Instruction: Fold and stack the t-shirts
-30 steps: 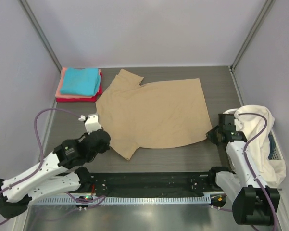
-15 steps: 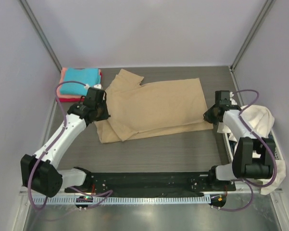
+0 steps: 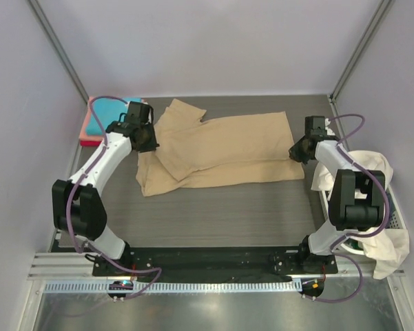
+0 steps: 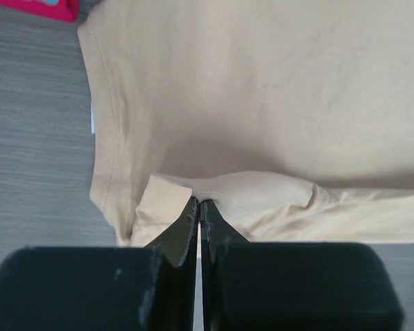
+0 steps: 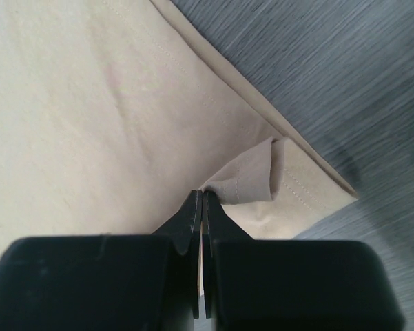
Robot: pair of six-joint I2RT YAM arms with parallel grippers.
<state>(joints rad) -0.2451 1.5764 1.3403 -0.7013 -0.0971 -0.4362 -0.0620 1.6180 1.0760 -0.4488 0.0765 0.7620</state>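
Note:
The large tan t-shirt (image 3: pixel 227 148) lies across the middle of the table, its near half doubled over toward the back. My left gripper (image 3: pixel 150 142) is shut on a pinched fold of its edge (image 4: pixel 213 189) near the sleeve. My right gripper (image 3: pixel 295 152) is shut on the hem corner (image 5: pixel 244 179) at the shirt's right end. At the back left sits a folded stack: a turquoise t-shirt (image 3: pixel 109 110) on top, a salmon-pink one (image 3: pixel 88 126) beneath and a red one (image 3: pixel 89 142) at the bottom, partly hidden by my left arm. Cream-white t-shirts (image 3: pixel 361 169) hang over the basket.
A white plastic basket (image 3: pixel 398 215) stands at the right edge of the table, with cream cloth (image 3: pixel 394 249) draped over its near rim. The red edge of the stack (image 4: pixel 34 7) shows in the left wrist view. Metal frame posts rise at both back corners.
Both grippers have carried the tan shirt's near edge toward the back, folding it over itself. Both arms now reach farther out, and the left arm covers more of the stack.

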